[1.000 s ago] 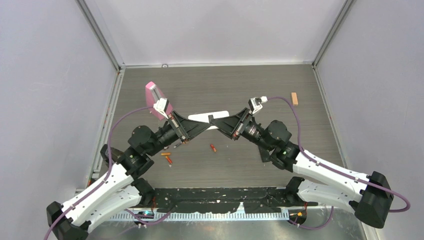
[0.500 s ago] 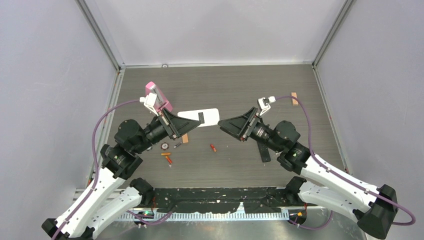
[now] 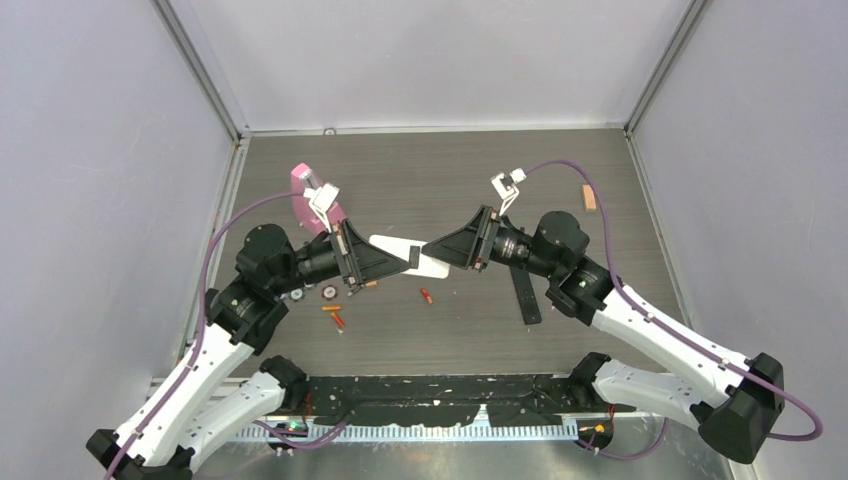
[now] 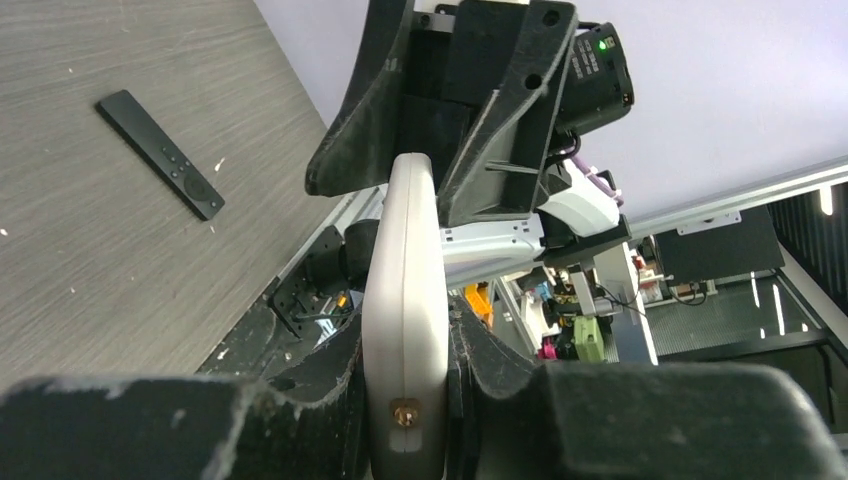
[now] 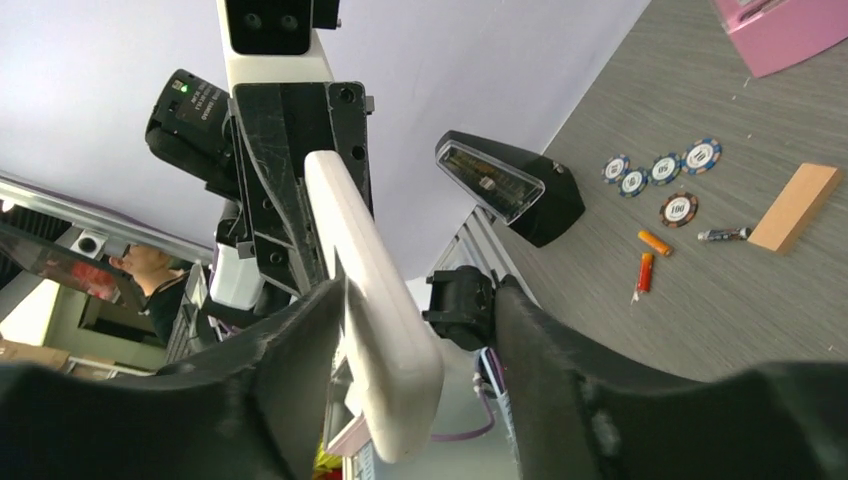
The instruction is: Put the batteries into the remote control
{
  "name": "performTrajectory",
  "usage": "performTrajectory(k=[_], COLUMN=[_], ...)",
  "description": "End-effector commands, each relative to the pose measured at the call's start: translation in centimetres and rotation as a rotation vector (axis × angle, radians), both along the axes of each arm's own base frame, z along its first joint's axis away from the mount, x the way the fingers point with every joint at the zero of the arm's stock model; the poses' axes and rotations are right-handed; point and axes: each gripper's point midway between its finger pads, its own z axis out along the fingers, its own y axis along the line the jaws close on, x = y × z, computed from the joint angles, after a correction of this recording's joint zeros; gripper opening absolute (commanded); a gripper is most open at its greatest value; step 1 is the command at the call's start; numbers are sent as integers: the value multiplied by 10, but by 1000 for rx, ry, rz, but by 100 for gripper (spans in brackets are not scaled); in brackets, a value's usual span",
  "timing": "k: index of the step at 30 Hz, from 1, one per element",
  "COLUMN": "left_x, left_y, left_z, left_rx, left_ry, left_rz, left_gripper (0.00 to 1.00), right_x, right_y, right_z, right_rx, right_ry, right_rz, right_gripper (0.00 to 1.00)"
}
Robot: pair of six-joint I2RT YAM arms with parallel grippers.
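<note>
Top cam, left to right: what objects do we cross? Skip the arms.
pink box → white remote → black remote → tan wooden block. The orange batteries and poker chips overlap these sideways, so they are left out.

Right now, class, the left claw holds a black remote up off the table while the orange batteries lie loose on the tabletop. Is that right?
Not quite. The left wrist view shows the left claw holding a white remote, not a black one; the black remote lies on the tabletop. The orange batteries do lie loose there.
</note>
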Motion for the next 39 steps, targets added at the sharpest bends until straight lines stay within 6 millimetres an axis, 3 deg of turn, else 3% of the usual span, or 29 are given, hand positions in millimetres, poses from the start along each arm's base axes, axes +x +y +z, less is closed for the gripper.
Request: performTrajectory(k=[1, 3, 6, 14, 18, 25, 31, 39], left_x=[-12, -13, -12, -10, -9, 2, 17, 27], left_y=[1, 3, 5, 3, 4, 11, 27, 40], left_z=[22, 23, 21, 26, 26, 15, 9, 11], left_rx=[-49, -57, -76, -133, -136, -147, -226, -335], left_ry=[-38, -24, 0, 23, 26, 66, 90, 113], left_rz=[-50, -48, -37, -53, -45, 21, 120, 184], left_gripper=[0, 0, 0, 0, 0, 0, 0, 0], right_x=[-9, -11, -16, -22, -22, -26, -29, -30], right_y=[8, 9, 9, 9, 10, 10, 7, 7], right_z=[11, 9, 11, 10, 7, 3, -1, 8], right_rx=[17, 41, 82, 97, 93, 119, 147, 216], right_ry=[-42, -28, -21, -24, -11, 9, 16, 21], right_rz=[86, 105, 121, 155, 165, 182, 188, 198], right_gripper=[57, 51, 51, 63, 56, 25, 23, 23])
